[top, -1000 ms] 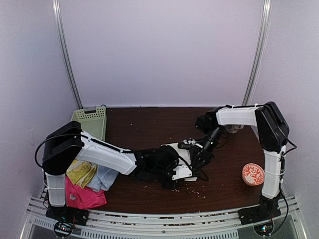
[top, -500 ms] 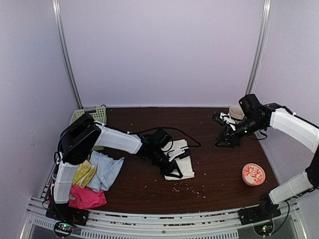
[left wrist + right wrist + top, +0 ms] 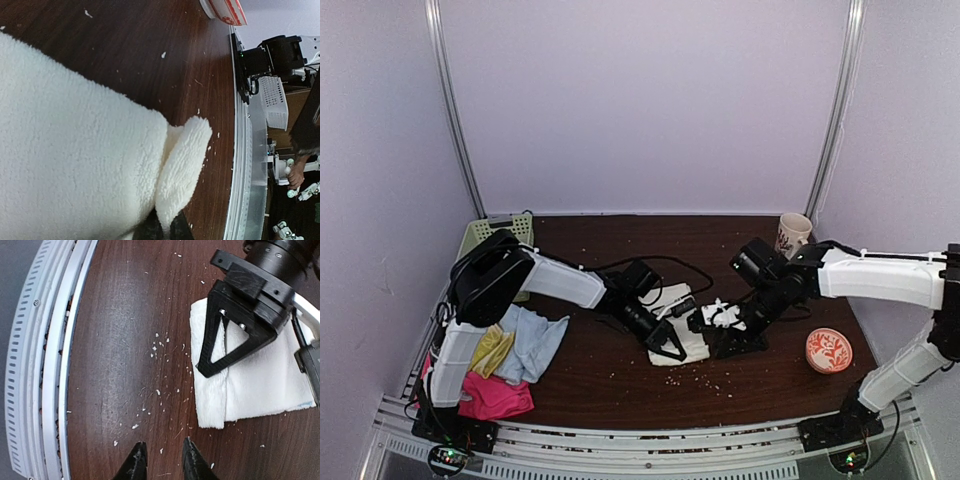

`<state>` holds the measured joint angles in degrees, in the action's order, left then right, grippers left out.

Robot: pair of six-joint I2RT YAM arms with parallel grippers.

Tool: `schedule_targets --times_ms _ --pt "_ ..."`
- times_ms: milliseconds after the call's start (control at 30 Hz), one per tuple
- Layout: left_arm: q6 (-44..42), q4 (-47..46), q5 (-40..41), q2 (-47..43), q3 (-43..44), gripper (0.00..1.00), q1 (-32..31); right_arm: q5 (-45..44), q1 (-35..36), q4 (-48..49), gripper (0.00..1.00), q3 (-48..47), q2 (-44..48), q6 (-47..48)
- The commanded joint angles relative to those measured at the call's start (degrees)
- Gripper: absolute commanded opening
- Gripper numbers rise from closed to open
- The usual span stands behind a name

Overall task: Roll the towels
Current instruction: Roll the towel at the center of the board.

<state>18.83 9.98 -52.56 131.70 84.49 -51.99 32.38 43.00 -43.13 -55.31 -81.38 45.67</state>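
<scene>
The cream-white towel (image 3: 688,322) lies folded on the dark wooden table, mid-front. My left gripper (image 3: 667,346) is shut on its folded near edge. In the left wrist view the towel (image 3: 75,150) fills the left, and a fold of it is pinched between the black fingertips (image 3: 150,231). My right gripper (image 3: 718,340) hovers low, just right of the towel, open a little and empty. In its wrist view the fingertips (image 3: 135,462) point over bare table, with the towel (image 3: 260,382) and the left gripper ahead to the right. The pale blue towel (image 3: 535,342), the yellow-green one (image 3: 490,348) and the hot-pink one (image 3: 490,395) lie heaped at the front left.
A pale green slotted basket (image 3: 500,238) stands at the back left. A patterned cup (image 3: 794,233) stands at the back right and a red patterned dish (image 3: 828,350) at the front right. Crumbs (image 3: 155,347) lie before the towel. The metal rail (image 3: 45,365) runs along the near edge.
My right arm swung out to the back right near the cup, then came back down beside the cream-white towel. My left gripper stayed on the towel and moved slightly forward.
</scene>
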Motion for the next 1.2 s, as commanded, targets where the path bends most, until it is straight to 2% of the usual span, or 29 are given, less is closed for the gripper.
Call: schedule_targets --times_ms 0,67,200,367,533,633,733,833,900,1000,1167 --pt "3.6 1.9 3.4 3.1 0.2 0.01 0.4 -10.3 6.4 9.8 0.28 0.3 -3.8 -0.7" --pt "5.0 0.9 3.7 3.0 -0.4 0.02 0.4 -13.2 7.8 14.1 0.32 1.5 -5.8 -0.8" --pt "6.6 -0.6 3.6 3.6 -1.0 0.02 0.4 -16.8 8.7 18.7 0.33 1.0 -10.6 -0.4" --pt "6.4 -0.7 3.7 4.0 -0.6 0.02 0.4 -20.8 9.1 26.6 0.36 5.0 -11.7 2.0" --pt "5.7 -0.5 3.8 4.2 -0.5 0.02 0.4 -22.1 9.3 25.4 0.33 4.8 -15.5 2.7" --pt "5.1 0.0 3.9 4.3 -0.4 0.04 0.4 -21.7 9.3 25.5 0.28 5.1 -16.2 2.8" --pt "3.0 0.5 4.1 2.9 -0.4 0.14 0.4 -20.9 9.3 23.2 0.12 3.9 -18.0 3.2" --pt "0.0 -1.6 8.7 -3.2 -4.2 0.30 0.7 -18.8 9.1 19.5 0.06 2.9 -19.1 3.6" --pt "-1.5 -2.9 14.6 -8.5 -7.6 0.36 1.0 -16.9 9.1 17.2 0.04 2.8 -19.3 3.5" --pt "0.0 -5.9 22.7 -15.4 -14.4 0.42 2.8 -13.7 9.0 13.5 0.04 1.9 -19.6 2.6" --pt "3.5 -14.7 27.6 -23.0 -26.4 0.42 7.7 -4.9 7.3 4.8 0.04 -3.2 -22.7 0.1"
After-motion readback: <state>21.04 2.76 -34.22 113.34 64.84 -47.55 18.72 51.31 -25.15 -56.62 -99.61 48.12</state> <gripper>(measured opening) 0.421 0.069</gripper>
